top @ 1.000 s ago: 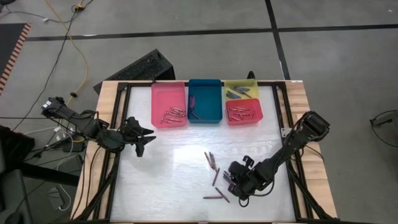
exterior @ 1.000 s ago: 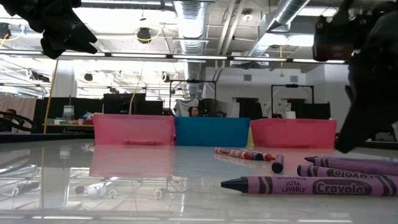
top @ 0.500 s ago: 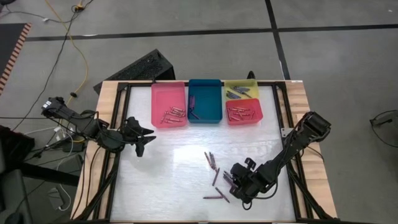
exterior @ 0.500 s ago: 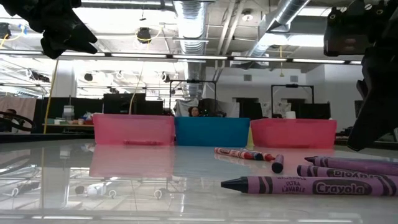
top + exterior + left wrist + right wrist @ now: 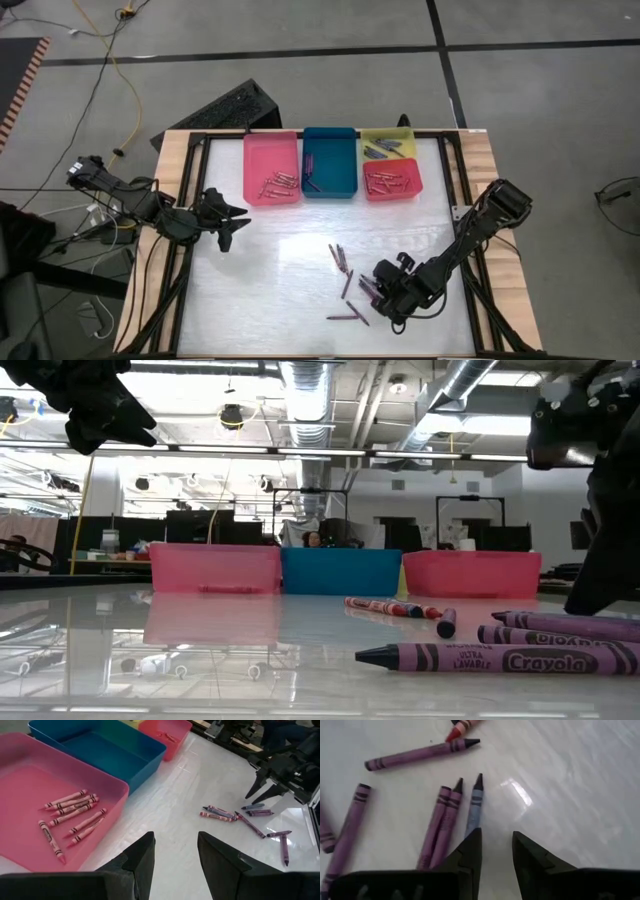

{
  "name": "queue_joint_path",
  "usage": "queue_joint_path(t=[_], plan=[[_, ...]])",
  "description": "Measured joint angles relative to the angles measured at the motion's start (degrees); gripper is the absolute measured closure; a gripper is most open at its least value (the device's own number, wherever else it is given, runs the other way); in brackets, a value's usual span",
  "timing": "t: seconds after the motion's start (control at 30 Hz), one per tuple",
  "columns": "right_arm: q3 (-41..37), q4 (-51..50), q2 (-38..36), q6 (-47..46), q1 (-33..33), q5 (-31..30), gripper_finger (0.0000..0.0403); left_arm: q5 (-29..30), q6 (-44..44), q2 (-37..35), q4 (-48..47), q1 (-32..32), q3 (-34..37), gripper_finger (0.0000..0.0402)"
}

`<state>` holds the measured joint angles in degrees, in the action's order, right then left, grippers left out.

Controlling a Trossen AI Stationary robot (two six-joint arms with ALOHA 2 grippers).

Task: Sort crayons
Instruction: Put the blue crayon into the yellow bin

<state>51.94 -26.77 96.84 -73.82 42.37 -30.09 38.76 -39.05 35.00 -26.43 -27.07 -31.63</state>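
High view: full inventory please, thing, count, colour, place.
pink tray: one, pink, far edge, holds several pink crayons
teal tray: one, teal, beside the pink tray
yellow tray: one, yellow, far right, grey crayons inside
red tray: one, red, in front of yellow tray, red crayons inside
loose crayons: several, mostly purple, near right of table
left gripper: open, empty, left side
right gripper: open, empty, over loose crayons

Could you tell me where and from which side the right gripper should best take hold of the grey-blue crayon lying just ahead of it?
Probably mid-wrapper, from straight above. The grey-blue crayon lies flat, right beside a purple pair, so the open right gripper needs one finger in the narrow gap between them, the other on its free side.
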Motion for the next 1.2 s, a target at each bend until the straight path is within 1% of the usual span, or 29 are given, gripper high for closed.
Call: queue_joint_path(t=[0.5,0.77,1.2], plan=[[0.07,-0.06,0.0,0.36,-0.02,0.0,0.0294,-0.63,0.0,-0.02,-0.05,0.0,0.0,0.0262],[0.07,3.83,0.0,-0.31,0.91,0.02,0.0294,-0.94,0.02,-0.02,-0.05,0.0,0.01,0.0262],[0.09,2.13,0.0,-1.23,0.98,-1.22,0.0294,-0.9,-0.13,0.0,-0.05,0.02,0.02,0.0262]])
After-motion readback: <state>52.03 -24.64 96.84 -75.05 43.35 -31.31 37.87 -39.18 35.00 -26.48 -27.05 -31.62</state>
